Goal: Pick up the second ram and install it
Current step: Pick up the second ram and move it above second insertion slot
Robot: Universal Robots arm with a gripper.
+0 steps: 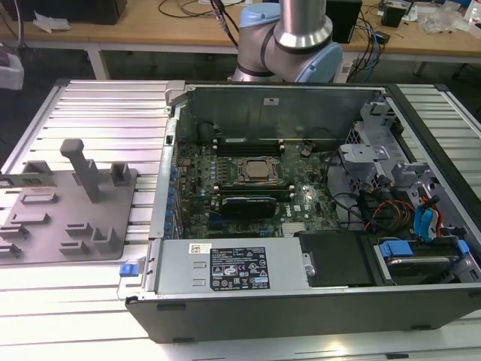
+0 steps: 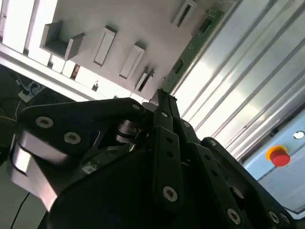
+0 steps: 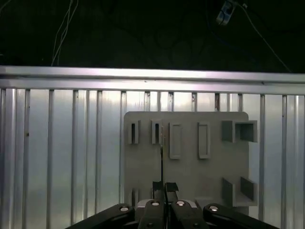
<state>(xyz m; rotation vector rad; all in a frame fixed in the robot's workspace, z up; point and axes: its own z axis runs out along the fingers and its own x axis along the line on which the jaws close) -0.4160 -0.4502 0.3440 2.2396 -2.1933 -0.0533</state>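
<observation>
Green narrow flat RAM stick point(image 2: 189, 51) clamped edge-on in closed black gripper point(image 3: 162, 184), over grey slotted plastic tray point(image 3: 190, 176) on ribbed aluminium table point(image 3: 62, 157).

Second ram point(image 2: 191, 46), long narrow green stick, dark chips on its face, one end pinched in the tool point(image 2: 162, 98), jutting straight out

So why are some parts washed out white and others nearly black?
Exterior view: light glares off the ribbed table, while the inside of the computer case lies in shadow. Second wrist view: the table blows out white too, and the hand, gripping the second ram, looms dark and close. First wrist view: black background beyond the table, with a bright streak along its edge.
</observation>
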